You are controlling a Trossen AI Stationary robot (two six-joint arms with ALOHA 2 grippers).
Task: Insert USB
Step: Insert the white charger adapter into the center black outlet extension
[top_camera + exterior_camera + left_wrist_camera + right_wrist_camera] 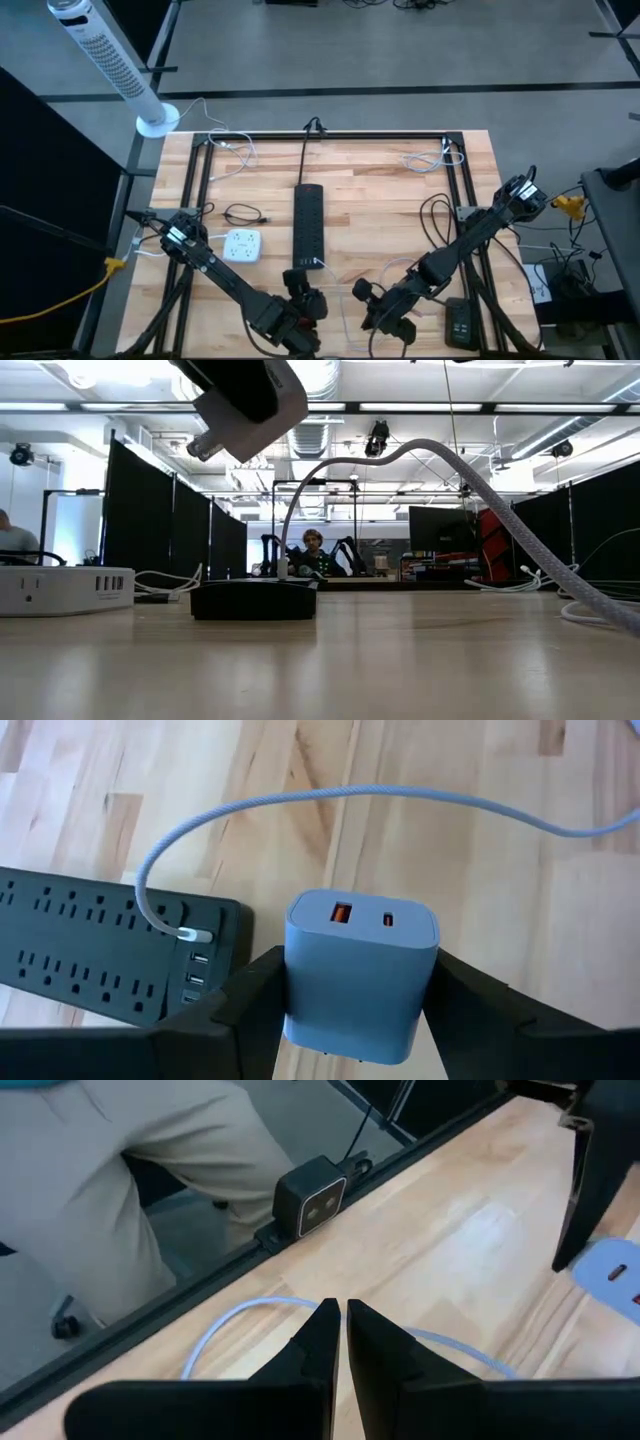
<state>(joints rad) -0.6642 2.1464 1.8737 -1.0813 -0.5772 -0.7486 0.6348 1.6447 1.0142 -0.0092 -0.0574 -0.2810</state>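
Observation:
A blue-grey charger block with an orange USB-A port and a USB-C port is held by my left gripper above the table's near middle. In the low view it hangs tilted, prongs at its lower end. A pale braided cable is plugged into the USB ports at the near end of the black power strip. It arcs away toward the right. My right gripper is shut just right of the charger. The cable lies on the table beyond its tips, and nothing shows between its fingers. My left gripper pinches the charger block by its two opposite side faces between its two fingers. The fingers slant down from above. The port face is turned back toward the wrist and the prongs point away. The block is lifted clear of the table, tilted.
A white multi-port adapter and a coiled black cable lie left of the strip. A black flat device sits near the right front. Metal frame rails border the table. A small camera stands at the near edge, a person beyond it.

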